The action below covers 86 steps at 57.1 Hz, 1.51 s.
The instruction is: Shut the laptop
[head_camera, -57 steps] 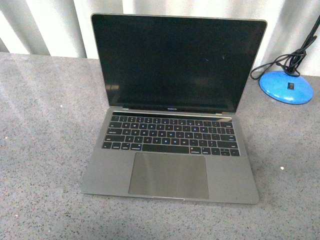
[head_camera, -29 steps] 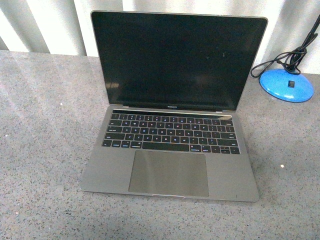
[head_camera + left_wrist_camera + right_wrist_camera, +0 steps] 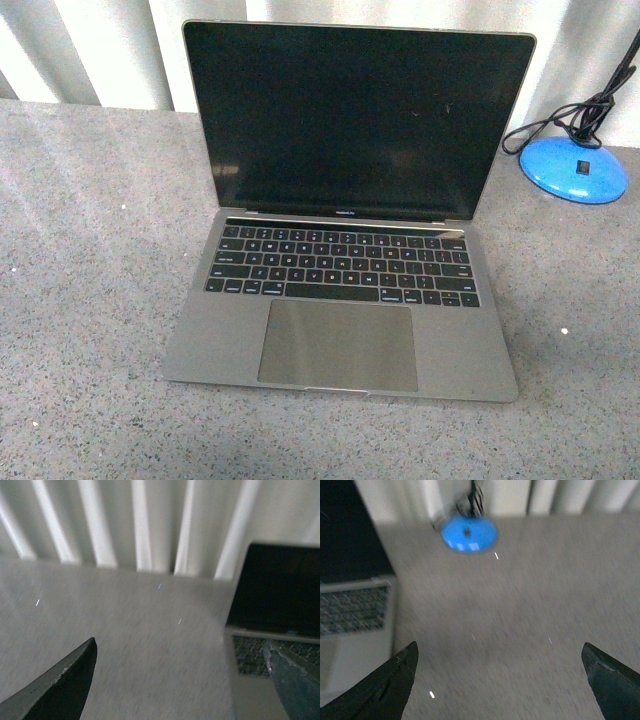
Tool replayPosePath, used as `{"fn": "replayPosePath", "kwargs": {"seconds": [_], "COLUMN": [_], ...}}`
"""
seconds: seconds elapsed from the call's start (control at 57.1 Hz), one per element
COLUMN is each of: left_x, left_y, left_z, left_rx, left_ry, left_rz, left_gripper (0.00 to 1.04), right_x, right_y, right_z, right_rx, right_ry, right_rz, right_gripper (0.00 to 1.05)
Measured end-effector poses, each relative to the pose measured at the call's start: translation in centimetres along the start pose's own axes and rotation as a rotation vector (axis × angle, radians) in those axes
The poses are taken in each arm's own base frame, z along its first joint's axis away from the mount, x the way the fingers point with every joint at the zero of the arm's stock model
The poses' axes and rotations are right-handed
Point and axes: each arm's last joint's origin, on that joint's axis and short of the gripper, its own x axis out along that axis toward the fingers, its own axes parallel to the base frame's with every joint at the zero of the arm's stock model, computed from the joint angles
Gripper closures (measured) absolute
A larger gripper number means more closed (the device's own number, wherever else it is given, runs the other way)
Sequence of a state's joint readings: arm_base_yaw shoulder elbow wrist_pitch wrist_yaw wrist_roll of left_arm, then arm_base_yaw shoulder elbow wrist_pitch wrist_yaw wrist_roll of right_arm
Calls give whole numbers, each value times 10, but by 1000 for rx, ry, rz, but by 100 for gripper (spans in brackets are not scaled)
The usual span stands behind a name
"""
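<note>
The laptop (image 3: 345,230) sits open in the middle of the speckled grey table (image 3: 90,300). Its grey metal lid stands up. The screen is black, and black keys sit above a big trackpad. The front view shows no arms. The blurry wrist views do. The left gripper (image 3: 180,647) and right gripper (image 3: 500,647) both have fingers spread wide, holding nothing, over the table beside the laptop. A blue round stand (image 3: 572,172) with a black cord (image 3: 565,122) sits near the screen.
</note>
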State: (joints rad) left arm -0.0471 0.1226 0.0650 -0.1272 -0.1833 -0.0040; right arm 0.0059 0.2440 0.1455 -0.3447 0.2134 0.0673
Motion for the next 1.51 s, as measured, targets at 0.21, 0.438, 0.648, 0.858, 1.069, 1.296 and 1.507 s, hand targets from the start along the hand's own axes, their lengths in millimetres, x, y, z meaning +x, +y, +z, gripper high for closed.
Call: {"fn": "replayPosePath", "kwargs": {"seconds": [0.21,0.438,0.648,0.858,1.069,1.296,1.507], "left_x": [11,38,76,127,157,183,210], "left_y": [-5,-8,-14,-26,-51,-73,-95], "left_z": [12,43,67,83,88,95,100], "left_rx": [21,77,121,124,196,290,392], "left_ry": [15,-31,-46,-55,-64,-84,-107], "left_rz": [-70,-185,-246,-285,-332,-339,-330], "left_gripper": [7,7,7,7,7,7,13], "right_x": [17,55,100,137,166,189,207], "right_y": [2,12,30,55,81,100,111], "right_z": [14,59,101,149,173,184,194], "right_rx": [-103,-329,-505,-691,-803,-830,-835], "right_ry": [94,143,150,39,-16,-47,-46], "right_rz": [-1,40,110,118,149,164,199], "right_gripper": [10,10,10,10,10,10,10]}}
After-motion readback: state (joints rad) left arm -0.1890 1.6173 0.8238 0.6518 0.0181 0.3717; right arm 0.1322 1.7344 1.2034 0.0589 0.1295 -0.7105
